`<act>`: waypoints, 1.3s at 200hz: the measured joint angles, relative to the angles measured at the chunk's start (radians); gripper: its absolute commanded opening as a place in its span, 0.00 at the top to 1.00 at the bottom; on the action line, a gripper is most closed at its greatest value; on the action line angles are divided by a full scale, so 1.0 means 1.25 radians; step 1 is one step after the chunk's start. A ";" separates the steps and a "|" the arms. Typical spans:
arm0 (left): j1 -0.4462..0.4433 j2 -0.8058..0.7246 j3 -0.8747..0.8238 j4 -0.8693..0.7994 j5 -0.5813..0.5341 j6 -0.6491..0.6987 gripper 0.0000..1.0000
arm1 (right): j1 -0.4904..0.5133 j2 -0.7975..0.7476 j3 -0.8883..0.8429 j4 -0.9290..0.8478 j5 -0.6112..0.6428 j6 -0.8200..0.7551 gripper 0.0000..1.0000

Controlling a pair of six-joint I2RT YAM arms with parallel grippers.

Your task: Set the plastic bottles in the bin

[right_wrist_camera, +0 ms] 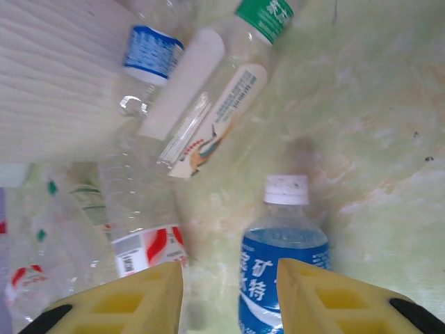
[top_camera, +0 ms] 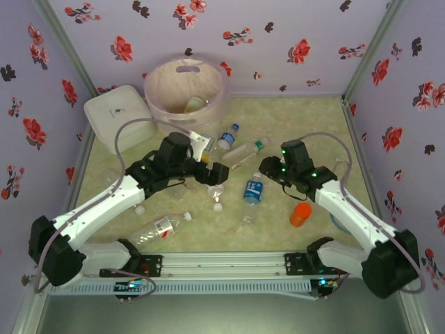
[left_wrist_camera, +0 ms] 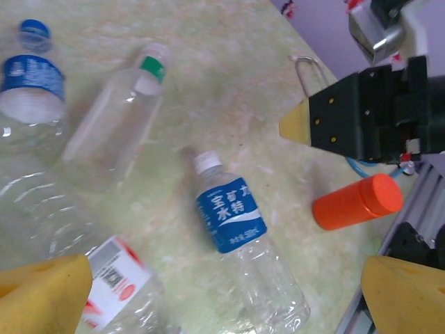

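R gripper (right_wrist_camera: 229, 296): jaws slightly apart, nothing held, above blue-label bottle (right_wrist_camera: 284, 268) lying on table (right_wrist_camera: 375, 125). L gripper (left_wrist_camera: 222, 299): wide open, empty; other bottles (top_camera: 161, 228) scattered nearby; bin (top_camera: 151, 87) at rear left, beside white box (top_camera: 118, 115)

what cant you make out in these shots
Top view: pale object inside the bin, too small to name.
Top view: bottles under the left arm, partly covered by it.
Right wrist view: the blue-label bottle runs off the bottom edge behind the right gripper.
Left wrist view: the red-and-white-label bottle, cut by the bottom edge.
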 measured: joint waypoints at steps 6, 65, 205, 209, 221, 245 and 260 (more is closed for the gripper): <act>-0.007 0.012 0.007 -0.001 0.000 0.001 0.00 | -0.002 -0.011 0.000 0.000 0.000 -0.002 0.52; -0.024 0.061 0.050 -0.038 -0.025 0.019 0.00 | 0.019 0.103 0.020 -0.121 0.030 -0.052 0.11; -0.024 -0.037 -0.052 -0.060 -0.080 0.009 0.00 | 0.094 0.464 0.110 -0.033 -0.005 -0.053 0.27; -0.024 -0.038 -0.052 -0.059 -0.081 0.009 0.00 | 0.092 0.464 0.110 -0.032 -0.007 -0.054 0.29; -0.024 -0.038 -0.052 -0.058 -0.081 0.009 0.00 | 0.091 0.464 0.112 -0.027 -0.006 -0.049 0.35; -0.024 -0.039 -0.053 -0.055 -0.080 0.009 0.00 | 0.085 0.432 0.111 -0.026 -0.006 -0.048 0.41; -0.024 -0.048 -0.063 -0.040 -0.072 0.010 0.00 | 0.074 0.382 0.109 -0.025 -0.008 -0.048 0.42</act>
